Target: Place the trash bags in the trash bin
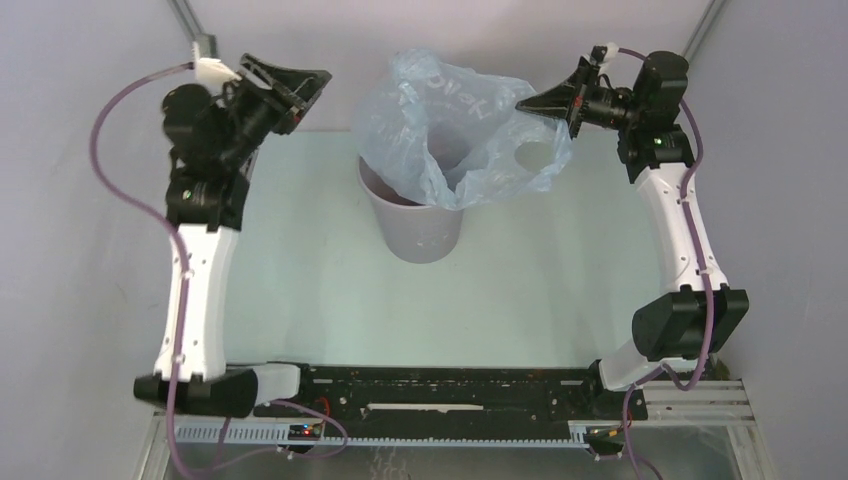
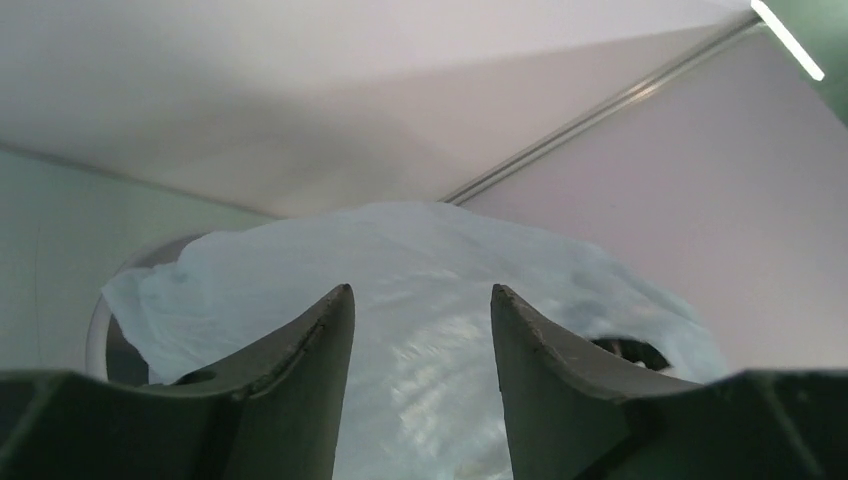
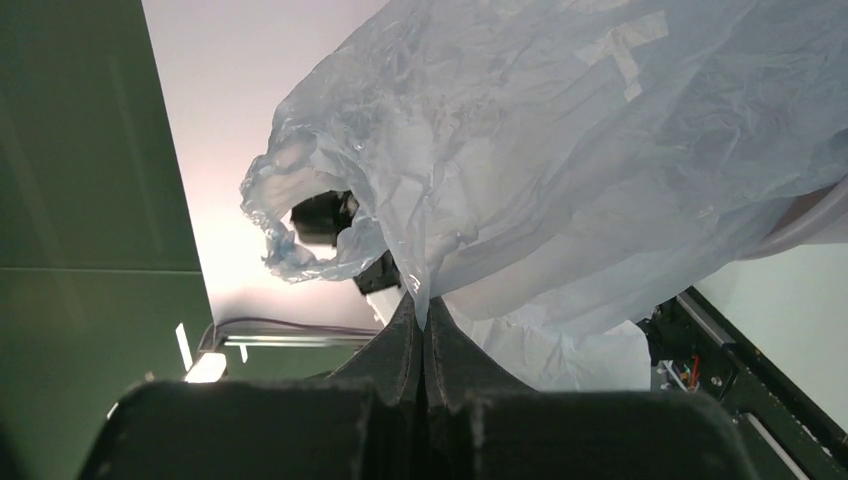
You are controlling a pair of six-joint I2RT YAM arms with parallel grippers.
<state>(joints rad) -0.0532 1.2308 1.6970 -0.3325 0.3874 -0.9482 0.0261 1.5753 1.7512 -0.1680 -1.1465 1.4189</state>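
A pale mint-green flat table top (image 1: 300,280) fills the middle of the top view, closed in by smooth pale lilac-white walls (image 1: 60,250) at the left, right and upper edges. A thin grey metal post (image 1: 186,20) slants in the upper left corner. A long black metal rail (image 1: 450,385) crosses the bottom of the frame, with a silver slotted aluminium frame (image 1: 700,400) at lower right. In the right wrist view a dark green flat panel (image 3: 80,150) fills the left side. In the left wrist view a bright white light strip (image 2: 790,40) sits in the upper right corner.

Translucent pale blue bag (image 1: 455,105), faint lettering; plain grey bin (image 1: 420,236); pale green table (image 1: 300,285); pale grey walls (image 1: 50,220).
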